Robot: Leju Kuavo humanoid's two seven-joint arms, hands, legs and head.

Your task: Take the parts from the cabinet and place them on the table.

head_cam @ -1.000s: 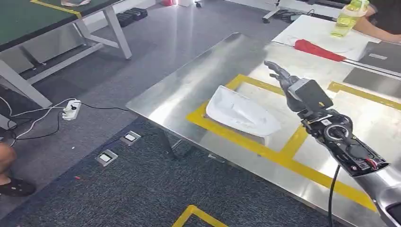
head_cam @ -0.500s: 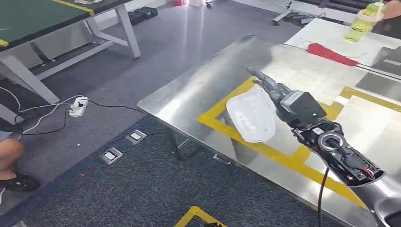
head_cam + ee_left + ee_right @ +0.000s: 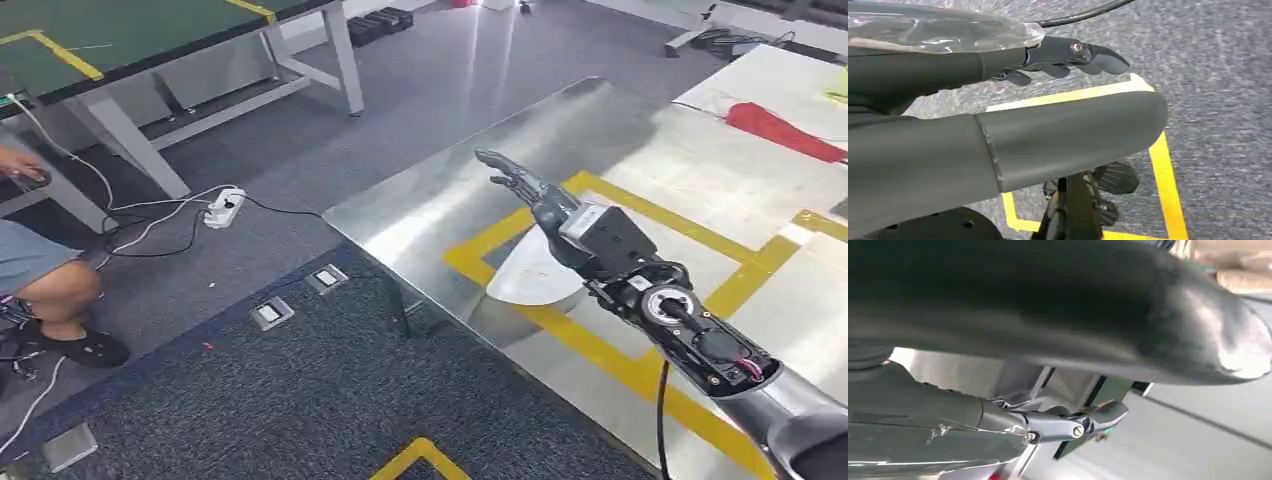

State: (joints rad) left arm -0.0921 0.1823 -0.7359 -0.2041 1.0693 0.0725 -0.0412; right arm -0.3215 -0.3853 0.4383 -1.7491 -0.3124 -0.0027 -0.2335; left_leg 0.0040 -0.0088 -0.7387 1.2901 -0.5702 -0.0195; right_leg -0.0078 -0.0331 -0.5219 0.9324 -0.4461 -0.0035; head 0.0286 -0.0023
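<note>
Whole head view has shifted since the earlier frames, so the camera turned; the steel table (image 3: 640, 170) now sits further right in frame and more floor shows. That shift is the robot's, not the part's. The white part (image 3: 535, 278) lies flat on the table inside the yellow tape box (image 3: 600, 190), near the table's front edge, partly hidden behind the right wrist. Against the tape box it looks roughly where it was a second ago.

Right hand (image 3: 525, 185) is raised over the table above the part, fingers stretched out forward and apart, holding nothing; no contact with the part is visible. Earlier its fingers pointed toward the far side of the table; now they reach toward the table's left edge, though most of that is likely the view turning.

Left hand (image 3: 1068, 55) hangs over grey carpet with yellow floor tape, dark fingers roughly straight, nothing between them.

Judgement: this part is delivered, release done. The robot seems to be turning away from the table, probably back to the cabinet for the next part. A person sits well away from the table, near a power strip (image 3: 224, 206)
</note>
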